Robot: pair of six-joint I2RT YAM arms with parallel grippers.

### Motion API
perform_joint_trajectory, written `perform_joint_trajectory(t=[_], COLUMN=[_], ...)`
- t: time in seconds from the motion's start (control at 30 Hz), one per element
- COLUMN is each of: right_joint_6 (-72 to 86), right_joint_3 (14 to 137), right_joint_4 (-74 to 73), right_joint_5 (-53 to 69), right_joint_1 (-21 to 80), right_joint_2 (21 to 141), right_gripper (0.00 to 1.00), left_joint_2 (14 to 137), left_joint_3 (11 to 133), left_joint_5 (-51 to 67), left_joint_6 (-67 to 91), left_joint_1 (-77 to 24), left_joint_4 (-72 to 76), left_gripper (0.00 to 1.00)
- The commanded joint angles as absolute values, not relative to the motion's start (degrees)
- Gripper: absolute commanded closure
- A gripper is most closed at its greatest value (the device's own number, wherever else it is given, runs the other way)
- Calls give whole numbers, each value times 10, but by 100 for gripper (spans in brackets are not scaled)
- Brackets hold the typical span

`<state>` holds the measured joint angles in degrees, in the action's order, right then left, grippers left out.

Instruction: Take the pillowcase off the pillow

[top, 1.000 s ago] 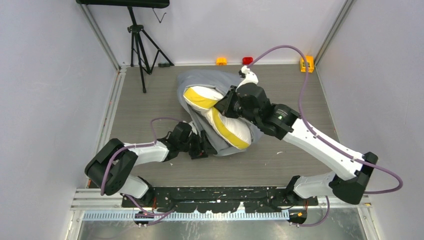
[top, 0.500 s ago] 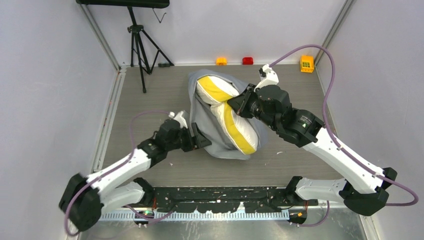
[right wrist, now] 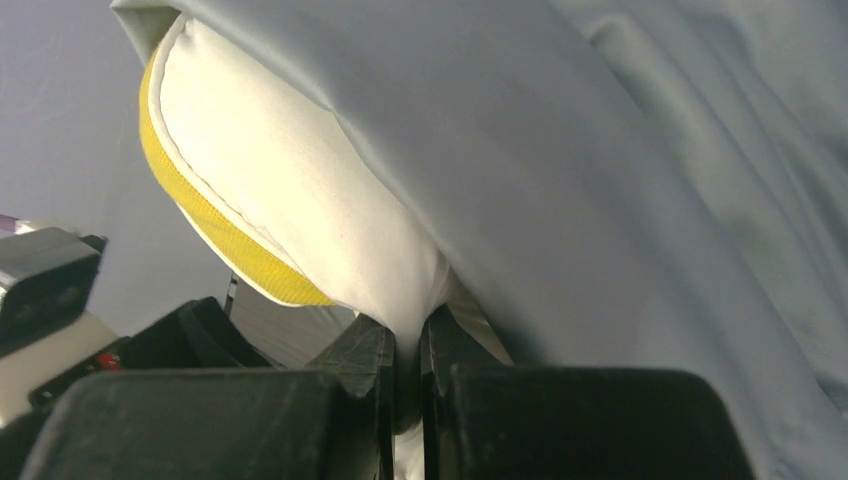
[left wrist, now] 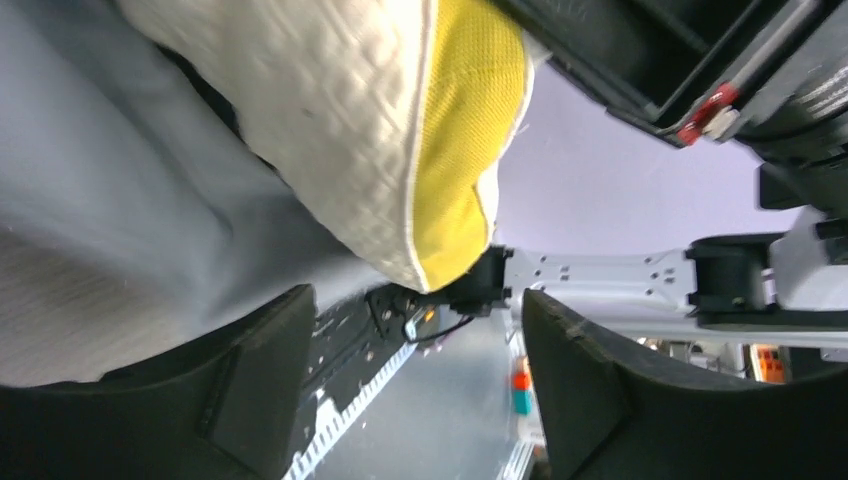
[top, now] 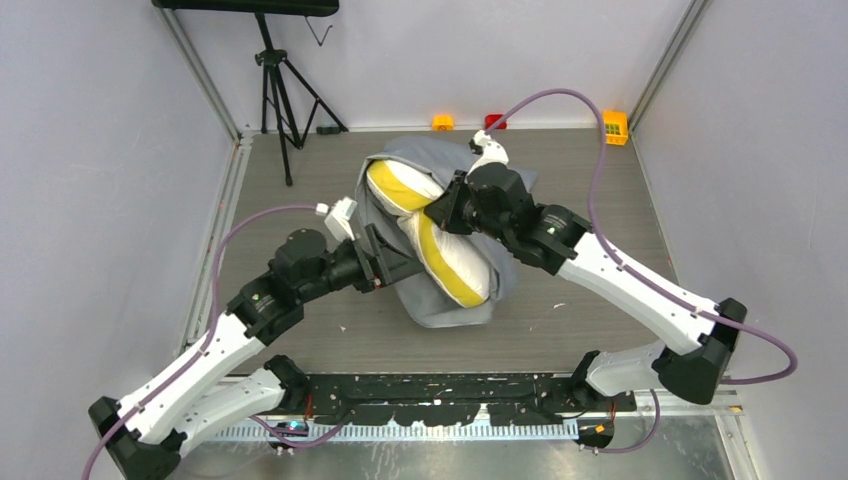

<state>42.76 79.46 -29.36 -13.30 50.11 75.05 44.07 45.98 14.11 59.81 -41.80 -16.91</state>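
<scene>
Grey table [top: 560,330], mid-stripping: the pillow [top: 455,262] lies half out of the pillowcase [top: 440,312], my right gripper [right wrist: 408,370] pinches its white fabric, my left gripper [left wrist: 415,310] is spread beside the grey cloth; next, I judge, left must clamp the case before we pull apart.

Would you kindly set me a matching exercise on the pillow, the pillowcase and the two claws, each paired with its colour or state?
Things:
1. pillow
2. pillowcase
3. left claw
4. right claw

Colour or state:
A. wide open
B. grey-blue and wrinkled
C. shut on white fabric
D. white with a yellow edge

Pairs: 1-D, 2-B, 3-A, 4-C
</scene>
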Motion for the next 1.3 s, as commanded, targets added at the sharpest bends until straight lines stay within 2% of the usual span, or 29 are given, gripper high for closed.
perform_joint_trajectory(t=[0.0, 0.17, 0.3, 0.6, 0.67, 0.7, 0.77, 0.8, 0.87, 0.9, 1.1, 1.27], right_joint_6=[446, 455, 462, 467, 460, 454, 440, 432, 410, 397, 306, 264], right_joint_3=[834, 834, 823, 814, 800, 790, 772, 764, 749, 745, 719, 743], right_joint_4=[-194, -184, -161, -146, -145, -146, -153, -159, -175, -188, -273, -325], right_joint_5=[-96, -76, -61, -9, 8, 15, 4, -8, -38, -54, -123, -85], right_joint_1=[497, 497, 497, 497, 497, 497, 497, 497, 497, 496, 496, 496], right_joint_2=[765, 788, 789, 787, 775, 768, 748, 737, 714, 699, 660, 712], right_gripper=[100, 100, 100, 100, 94, 80, 52, 43, 32, 28, 9, 7], left_joint_2=[467, 493, 519, 562, 563, 564, 566, 564, 551, 542, 478, 464], left_joint_3=[493, 524, 506, 461, 450, 452, 456, 455, 445, 436, 411, 416], left_joint_5=[98, 18, -30, -93, -96, -89, -80, -77, -60, -42, 59, 98], left_joint_6=[626, 624, 636, 629, 606, 592, 576, 573, 571, 571, 536, 528], left_joint_1=[-472, -511, -513, -513, -508, -500, -483, -472, -445, -429, -362, -361], left_joint_4=[-165, -205, -208, -113, -72, -67, -78, -89, -104, -106, -132, -136], left_gripper=[15, 12, 2, 2, 14, 27, 65, 79, 97, 100, 100, 100])
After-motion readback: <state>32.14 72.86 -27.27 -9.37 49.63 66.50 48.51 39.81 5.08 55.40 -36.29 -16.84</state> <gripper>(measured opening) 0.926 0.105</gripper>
